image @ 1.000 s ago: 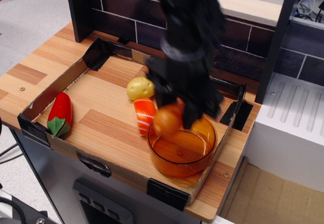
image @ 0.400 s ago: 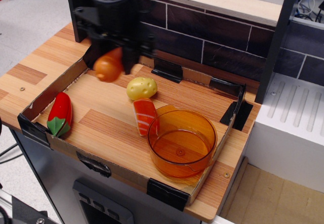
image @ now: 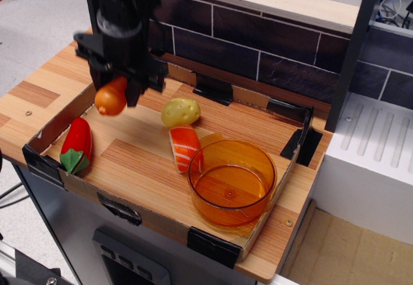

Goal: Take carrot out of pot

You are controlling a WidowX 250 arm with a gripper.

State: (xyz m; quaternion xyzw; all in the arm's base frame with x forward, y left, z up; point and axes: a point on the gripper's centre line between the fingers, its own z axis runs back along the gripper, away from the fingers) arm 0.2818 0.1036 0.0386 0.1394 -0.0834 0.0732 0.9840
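Note:
The carrot [image: 111, 97], a small smooth orange toy, hangs in my gripper [image: 118, 88] above the far left part of the cardboard tray, clear of the floor. The gripper is black and shut on the carrot's upper end. The pot [image: 231, 180], a round transparent amber bowl, stands at the tray's front right corner with nothing in it. The carrot is well to the left of the pot.
A red pepper with green stem [image: 76, 143] lies at the tray's left, just below the carrot. A yellow potato [image: 179, 111] and a striped salmon sushi piece [image: 184, 147] lie mid-tray. The cardboard tray wall [image: 64, 114] rings the area; a dark brick wall [image: 258, 43] stands behind.
The gripper has carried the carrot up out of the pot and across to the tray's far left, then a little lower and further left. The pot stays put.

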